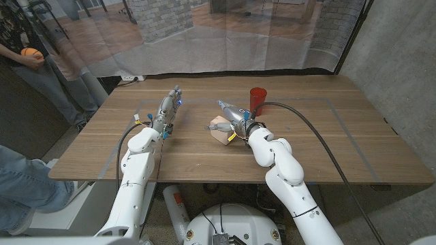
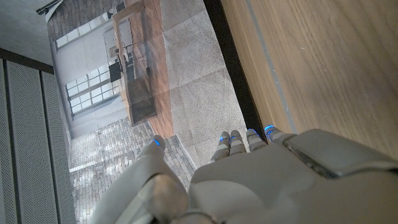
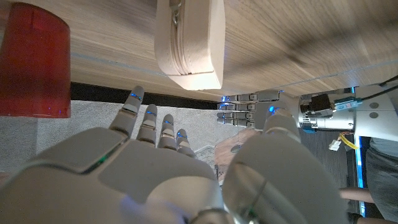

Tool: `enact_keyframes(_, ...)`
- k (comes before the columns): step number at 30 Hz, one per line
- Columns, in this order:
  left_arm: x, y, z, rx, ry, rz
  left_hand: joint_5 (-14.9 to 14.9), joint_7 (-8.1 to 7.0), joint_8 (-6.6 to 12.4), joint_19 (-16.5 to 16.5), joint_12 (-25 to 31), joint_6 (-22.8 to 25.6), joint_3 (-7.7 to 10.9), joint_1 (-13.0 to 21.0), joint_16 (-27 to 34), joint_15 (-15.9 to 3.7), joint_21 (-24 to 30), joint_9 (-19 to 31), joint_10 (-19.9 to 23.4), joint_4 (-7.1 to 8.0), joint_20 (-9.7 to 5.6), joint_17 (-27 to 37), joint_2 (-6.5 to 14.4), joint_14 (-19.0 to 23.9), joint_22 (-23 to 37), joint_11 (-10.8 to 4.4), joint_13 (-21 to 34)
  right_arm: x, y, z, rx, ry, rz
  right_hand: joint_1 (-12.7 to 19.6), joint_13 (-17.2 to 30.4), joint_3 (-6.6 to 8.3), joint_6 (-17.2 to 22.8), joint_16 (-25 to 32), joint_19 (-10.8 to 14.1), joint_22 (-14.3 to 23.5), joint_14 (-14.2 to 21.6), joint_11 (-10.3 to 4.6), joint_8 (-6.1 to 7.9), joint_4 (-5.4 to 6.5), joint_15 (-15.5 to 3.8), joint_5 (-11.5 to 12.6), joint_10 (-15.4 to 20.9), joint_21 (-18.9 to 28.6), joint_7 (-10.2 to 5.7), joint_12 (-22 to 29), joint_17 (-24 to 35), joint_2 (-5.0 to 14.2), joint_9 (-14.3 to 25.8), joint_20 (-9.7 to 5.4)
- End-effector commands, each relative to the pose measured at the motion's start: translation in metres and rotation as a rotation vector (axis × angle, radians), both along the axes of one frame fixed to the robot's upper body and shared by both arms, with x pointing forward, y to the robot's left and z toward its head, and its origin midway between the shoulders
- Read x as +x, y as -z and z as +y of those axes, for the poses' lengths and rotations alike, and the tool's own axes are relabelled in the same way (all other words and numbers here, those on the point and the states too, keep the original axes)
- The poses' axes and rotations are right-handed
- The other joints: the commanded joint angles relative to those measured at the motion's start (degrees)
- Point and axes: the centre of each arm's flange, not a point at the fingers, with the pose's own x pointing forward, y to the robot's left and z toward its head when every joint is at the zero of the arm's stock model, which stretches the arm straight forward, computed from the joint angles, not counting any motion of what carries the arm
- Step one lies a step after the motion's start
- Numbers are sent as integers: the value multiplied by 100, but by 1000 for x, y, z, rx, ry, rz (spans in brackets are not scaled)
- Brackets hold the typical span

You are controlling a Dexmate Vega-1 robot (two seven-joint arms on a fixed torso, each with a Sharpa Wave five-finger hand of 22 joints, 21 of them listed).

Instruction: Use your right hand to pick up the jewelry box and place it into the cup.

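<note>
The jewelry box is a small cream case with a zip, lying on the wooden table near its middle. In the right wrist view the jewelry box lies just beyond my fingertips. My right hand hovers right beside the box on its right side, fingers spread and holding nothing; the right hand shows its back. The red cup stands upright just behind that hand, and the red cup is off to one side of the box. My left hand is held above the table to the left, fingers straight and empty.
My left hand points over the table's far edge toward a curtain printed with a picture of a room. A person stands at the far left holding an orange object. My left hand also shows past the box. A black cable crosses the table's right side.
</note>
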Motion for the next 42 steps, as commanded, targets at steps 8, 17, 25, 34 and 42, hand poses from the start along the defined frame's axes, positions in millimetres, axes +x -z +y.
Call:
enact_keyframes(8,-2,0,3,-3,-7,-3,12,-33,15,-209,0,33,-39,57,-3,12,-16,17,-11,11,34,20,28,2,27,20,19,9,7,6,-10,37,22,12,18,-56,89,53,197,32,81,-106,95,7,-55,65,112,91,-47,95,18,17,21,-2)
enact_keyframes(17,-2,2,4,-5,-9,2,9,-53,16,-209,1,41,-47,58,-1,4,-14,17,-9,11,37,20,31,10,27,18,19,12,12,8,-7,43,20,50,29,-76,175,71,326,39,155,-194,124,1,-112,94,197,132,-88,136,20,50,21,-3)
enact_keyframes(25,-2,3,4,-2,-11,7,7,-64,16,-212,1,48,-54,61,1,-2,-14,17,-7,11,36,21,35,17,28,10,19,16,19,7,3,47,8,102,42,-94,296,101,489,47,280,-228,157,-7,-233,125,336,178,-119,196,25,87,23,-6)
enact_keyframes(34,-2,2,5,0,-13,9,4,-73,15,-214,1,51,-60,66,0,-4,-13,18,-4,11,41,21,40,18,28,-10,19,19,23,7,14,48,2,146,53,-107,375,127,665,53,404,-270,170,-8,-379,149,442,227,-156,239,34,120,25,-12)
enact_keyframes(42,-1,2,5,4,-12,12,2,-67,14,-212,4,56,-65,69,0,-7,-12,18,4,10,41,21,44,21,28,-13,19,23,27,5,19,61,12,188,61,-110,409,154,833,60,520,-289,170,-9,-465,170,523,275,-158,271,45,154,27,-18)
